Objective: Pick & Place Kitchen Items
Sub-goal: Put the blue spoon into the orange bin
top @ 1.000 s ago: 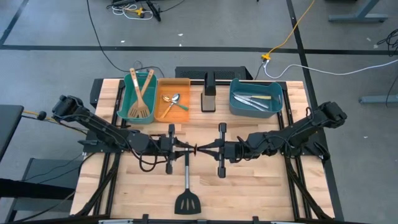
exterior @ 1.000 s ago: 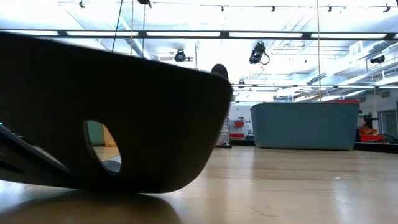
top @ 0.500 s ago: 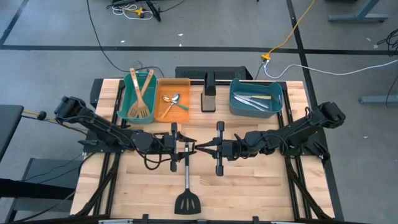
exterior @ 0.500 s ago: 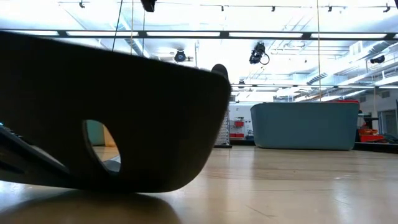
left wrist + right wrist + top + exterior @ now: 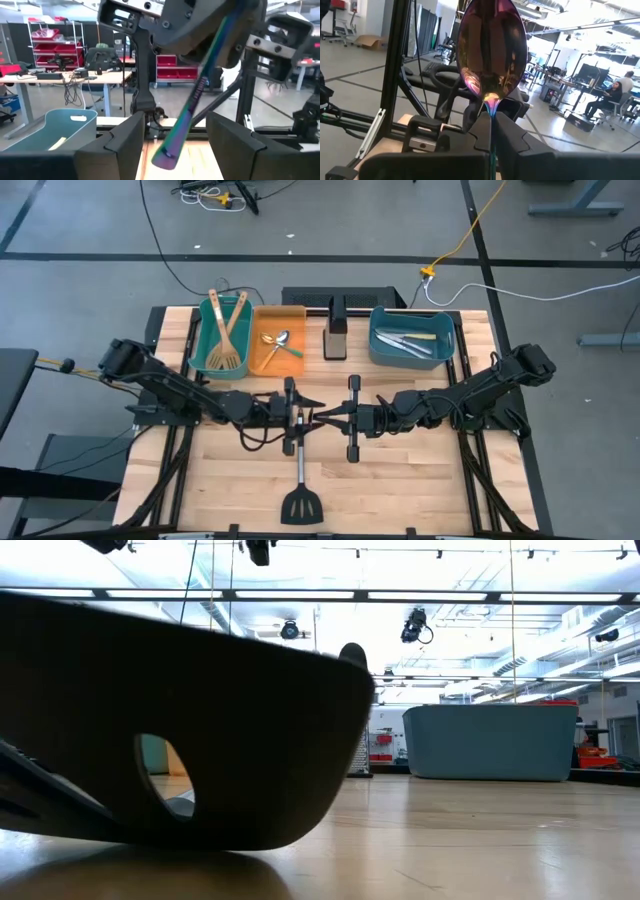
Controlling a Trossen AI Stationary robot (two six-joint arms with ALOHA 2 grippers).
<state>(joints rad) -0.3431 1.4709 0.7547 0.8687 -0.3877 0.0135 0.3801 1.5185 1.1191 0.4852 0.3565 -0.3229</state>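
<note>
Two dark jointed arms (image 5: 170,385), black cables, blocky black fingers (image 5: 120,145)

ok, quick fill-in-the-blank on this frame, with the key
1. The right gripper holds the iridescent spoon, its jaws ___.
2. The left gripper has its jaws ___ on either side of the spoon's handle.
3. The wooden spatulas sit in the ___ bin.
Missing words: shut; open; teal.

High cam looked straight down on the whole counter (image 5: 420,470). Low cam sat at counter level, right up against the turner (image 5: 180,720). Wrist cams faced each other, both catching the spoon (image 5: 492,50).
</note>
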